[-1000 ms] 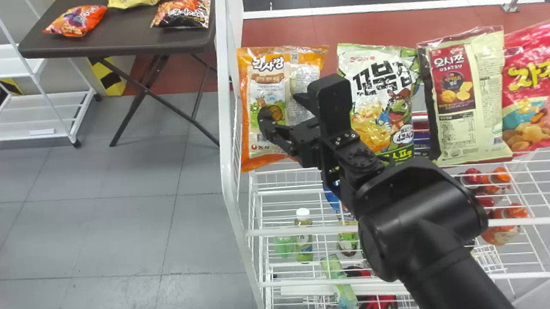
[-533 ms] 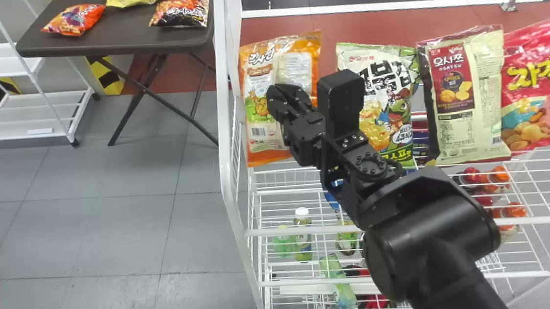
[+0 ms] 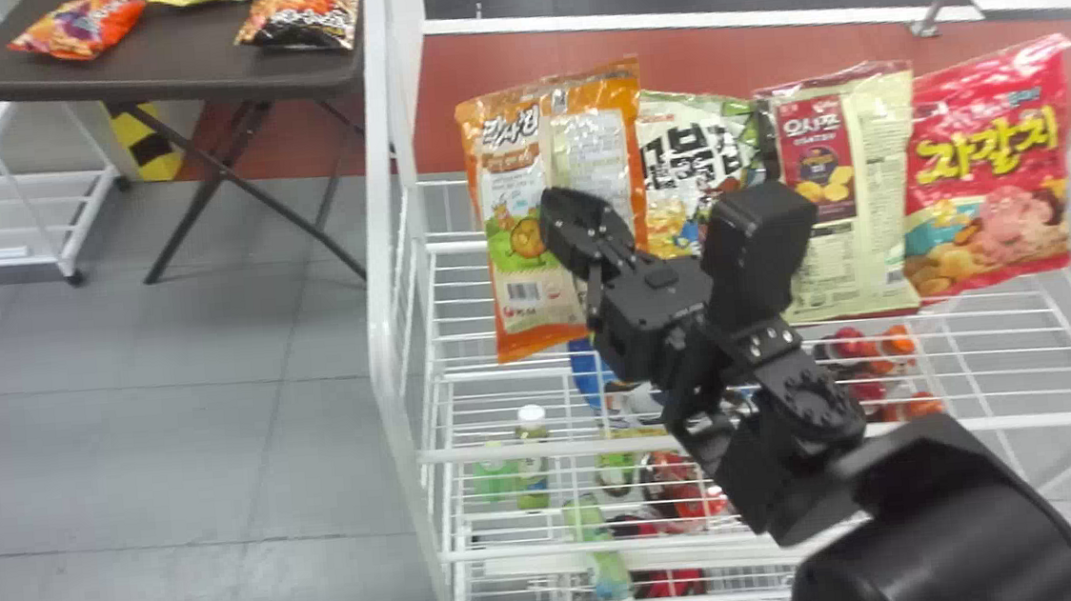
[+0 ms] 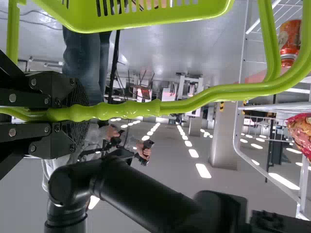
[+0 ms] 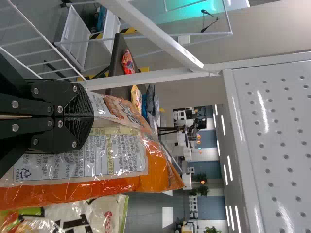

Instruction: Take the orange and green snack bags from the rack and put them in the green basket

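Note:
The orange snack bag (image 3: 515, 216) hangs upright at the rack's upper left in the head view, with my right gripper (image 3: 577, 225) shut on its middle. In the right wrist view the right gripper (image 5: 87, 116) pinches the bag's printed back (image 5: 114, 155). Partly behind the orange bag stands the green snack bag (image 3: 689, 159), whose pale top (image 5: 104, 216) shows beside it in the right wrist view. My left gripper (image 4: 80, 110) is shut on the green basket's handle (image 4: 204, 99); the basket's rim (image 4: 146, 23) lies beyond the handle.
Cream (image 3: 857, 189) and red (image 3: 989, 179) bags stand right of the green one. The rack's white side frame (image 3: 383, 255) rises left of the orange bag, with bottles (image 3: 531, 463) lower down. A dark table (image 3: 173, 66) stands farther back.
My right gripper has closed on the orange bag and shifted right relative to the rack with it, covering part of the green bag. The head view has turned, so the rack appears farther left.

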